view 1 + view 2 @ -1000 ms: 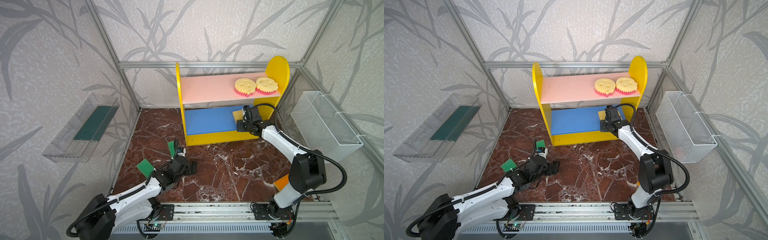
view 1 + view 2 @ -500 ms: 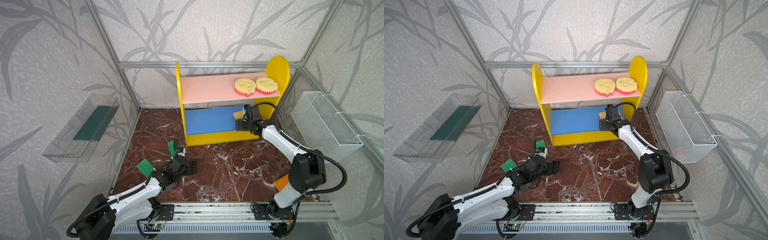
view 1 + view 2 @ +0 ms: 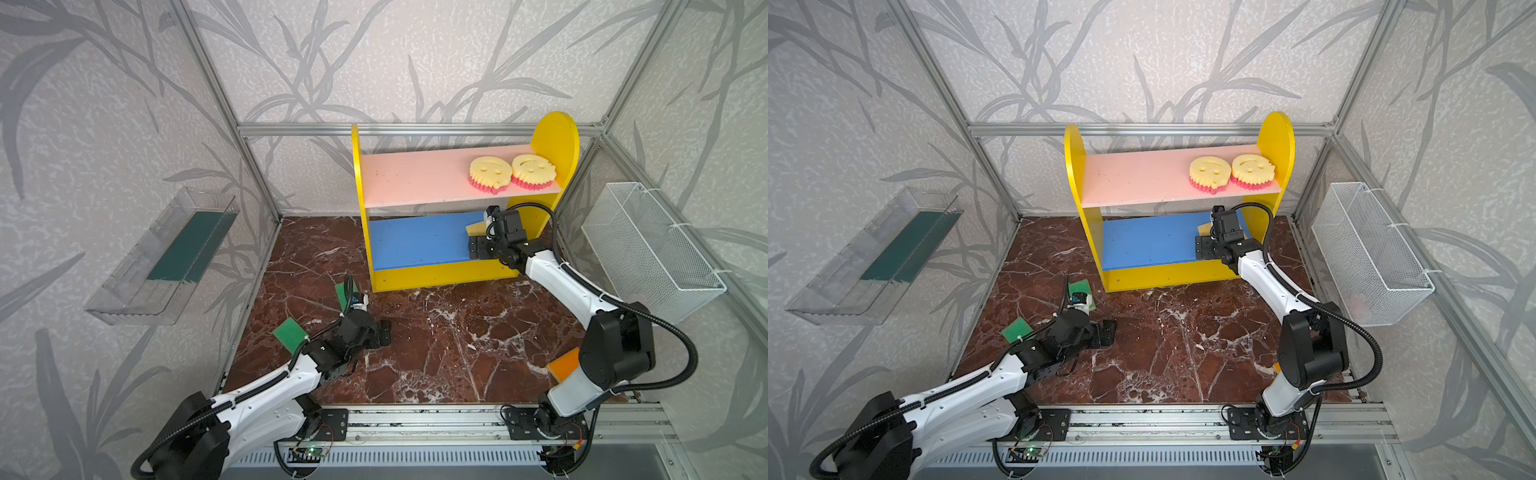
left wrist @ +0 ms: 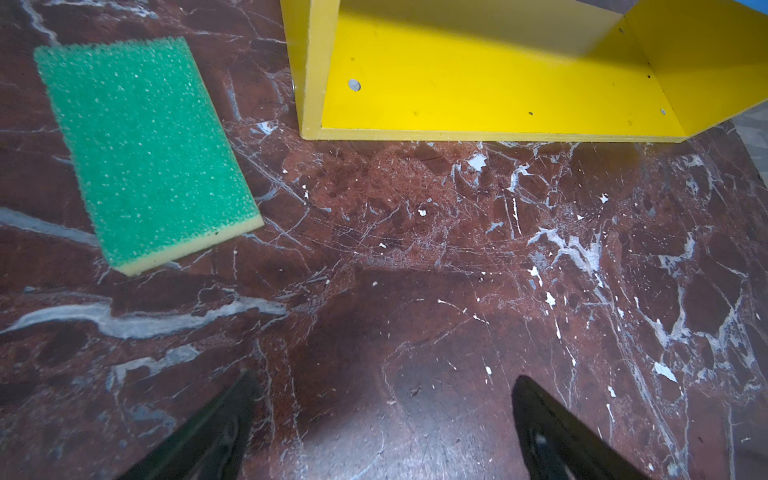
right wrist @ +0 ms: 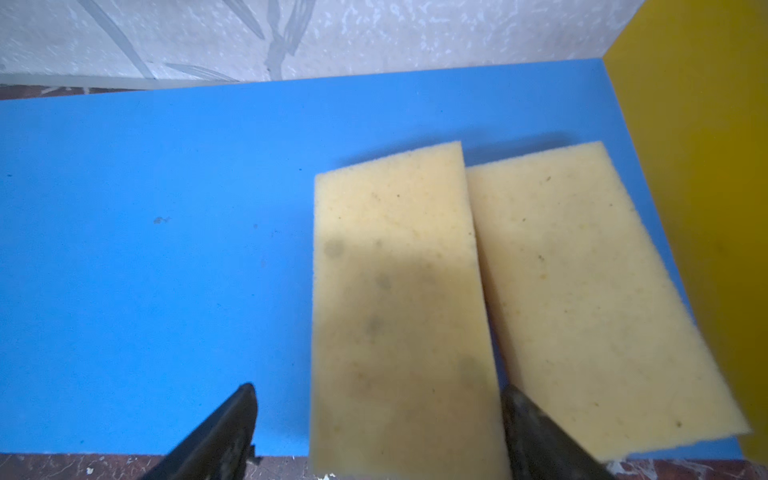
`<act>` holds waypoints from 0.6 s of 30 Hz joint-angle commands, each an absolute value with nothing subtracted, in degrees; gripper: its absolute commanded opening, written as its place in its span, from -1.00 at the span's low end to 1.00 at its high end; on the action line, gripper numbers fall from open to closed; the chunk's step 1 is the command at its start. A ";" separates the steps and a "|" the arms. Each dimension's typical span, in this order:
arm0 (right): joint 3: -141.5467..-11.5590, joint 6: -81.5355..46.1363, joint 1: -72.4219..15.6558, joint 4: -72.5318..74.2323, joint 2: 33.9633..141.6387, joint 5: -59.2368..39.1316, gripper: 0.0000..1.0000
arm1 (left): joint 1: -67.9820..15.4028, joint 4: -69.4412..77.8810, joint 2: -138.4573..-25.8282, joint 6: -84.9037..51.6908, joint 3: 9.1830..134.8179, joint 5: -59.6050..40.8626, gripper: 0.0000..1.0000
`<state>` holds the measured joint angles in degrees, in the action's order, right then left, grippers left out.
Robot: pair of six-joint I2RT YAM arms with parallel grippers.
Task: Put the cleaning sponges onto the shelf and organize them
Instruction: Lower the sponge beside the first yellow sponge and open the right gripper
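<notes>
On blue board: right arm outstretched, jaws wide, maybe straddling sponge.

Two smiley sponges, two pale rectangles, two green-faced sponges, seemingly one orange sponge (mostly hidden).

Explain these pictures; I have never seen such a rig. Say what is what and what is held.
These are two white robot arms beside a marble floor, each ending in a two-fingered gripper. Two pictures look down from one camera head overhead; two more come from cameras on the arms' wrists. The yellow shelf holds two smiley sponges on its pink board and two pale yellow sponges on its blue board. Two green sponges and an orange sponge lie on the floor. The right gripper is open around one of the pale ones; the left gripper is open over bare floor. Nothing is held.
</notes>
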<state>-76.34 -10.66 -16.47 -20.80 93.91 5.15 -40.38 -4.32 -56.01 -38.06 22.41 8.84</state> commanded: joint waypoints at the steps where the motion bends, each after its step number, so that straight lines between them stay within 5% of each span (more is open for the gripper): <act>1: -77.45 -9.47 -16.17 -20.15 93.71 3.57 0.82 | -39.96 -5.54 -55.63 -37.62 24.09 8.72 0.95; 18: -79.18 -8.69 -16.17 -20.04 97.47 5.45 0.78 | -39.29 -5.10 -56.70 -37.48 24.04 8.53 0.95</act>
